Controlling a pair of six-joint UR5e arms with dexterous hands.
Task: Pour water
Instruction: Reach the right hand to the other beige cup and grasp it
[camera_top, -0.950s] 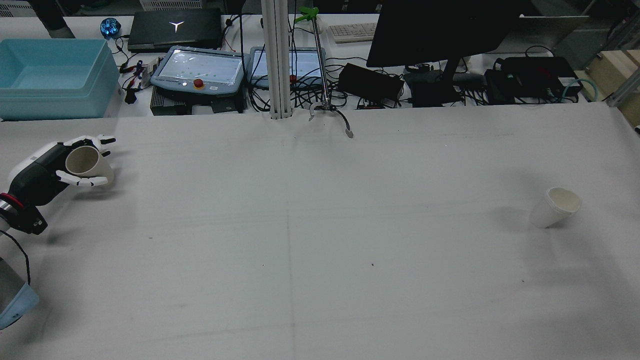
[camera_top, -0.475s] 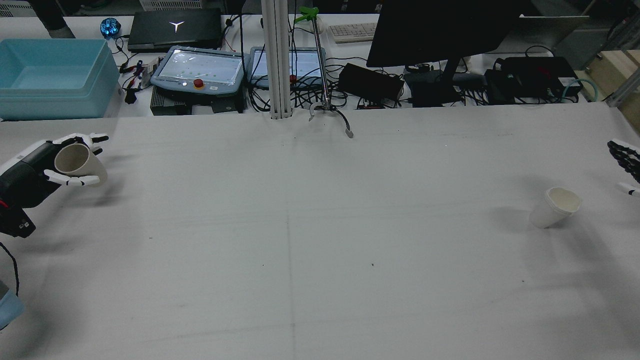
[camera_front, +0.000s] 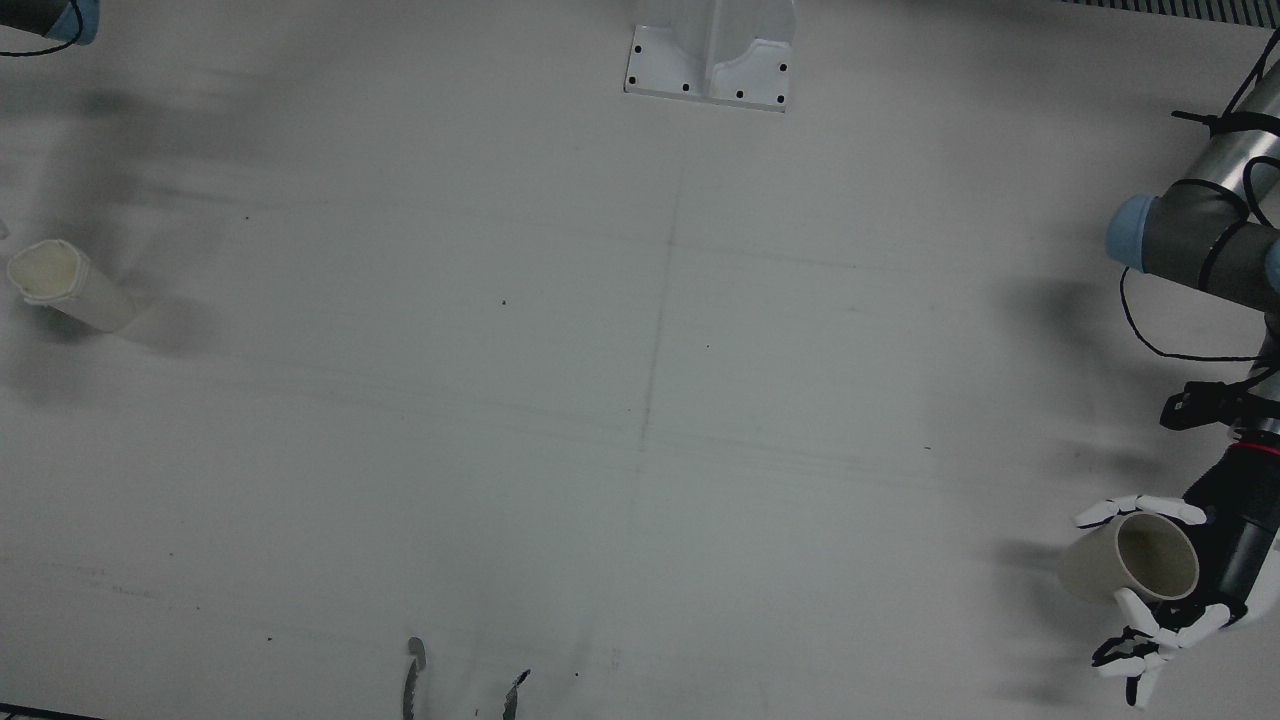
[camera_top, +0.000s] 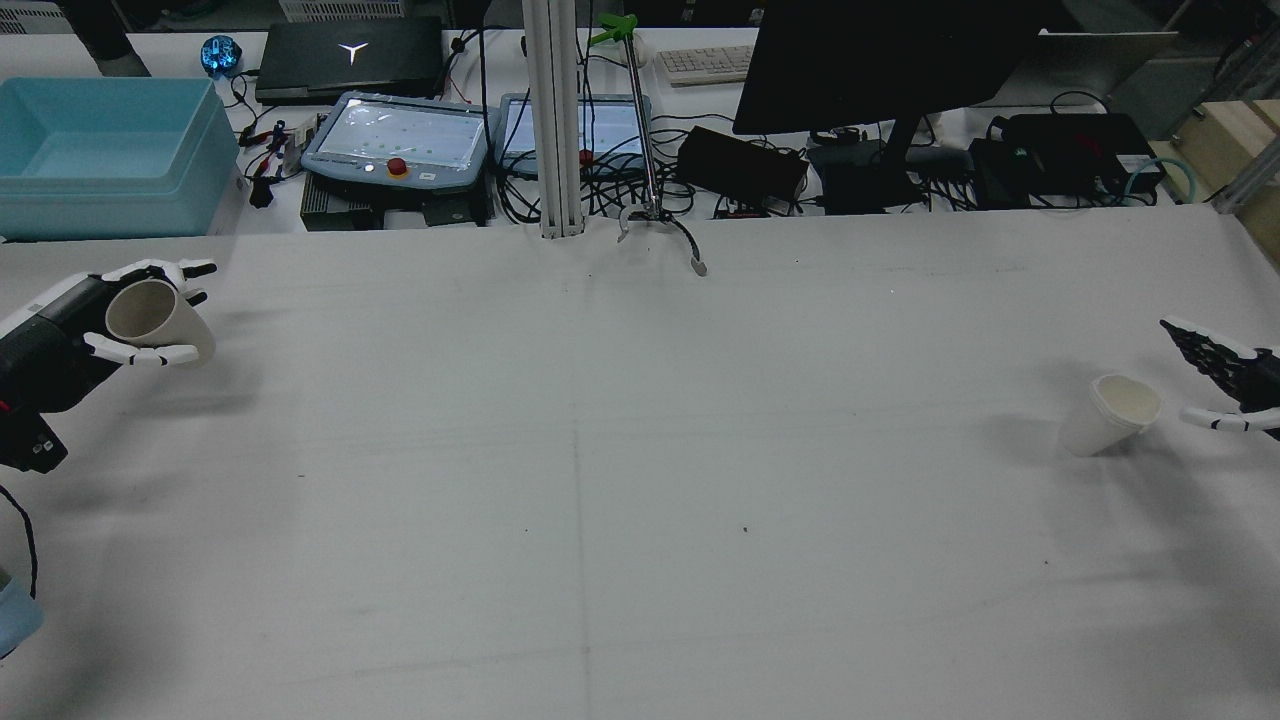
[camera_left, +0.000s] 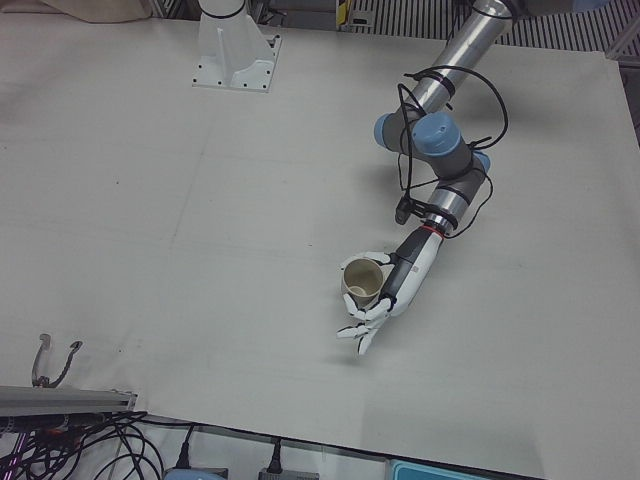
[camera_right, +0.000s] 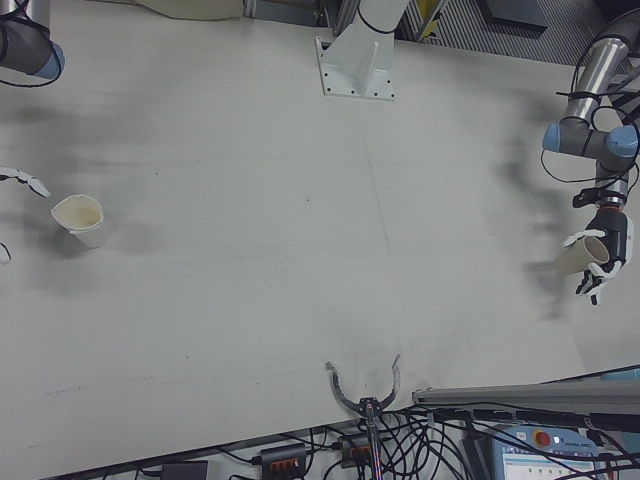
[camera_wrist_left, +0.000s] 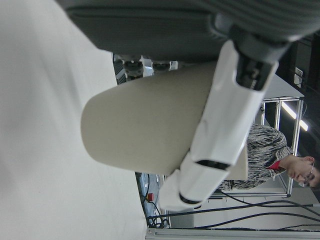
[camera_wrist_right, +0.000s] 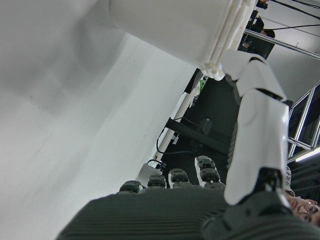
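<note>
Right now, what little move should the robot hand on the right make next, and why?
Probably slide a bit closer to the standing cup and wrap around it. The right robot hand is open beside that cup and looks not quite touching it, while the left robot hand already holds the other cup. Both cups likely need holding before any pouring.

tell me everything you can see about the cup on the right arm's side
The cup is off-white and looks like paper, possibly a nested stack, as the rim shows doubled edges. It stands upright on the table, mouth open; no water is visible inside. Nothing grips it: the right hand is beside it, fingers spread, apparently not touching. The right hand view shows its wall close to the fingers.
</note>
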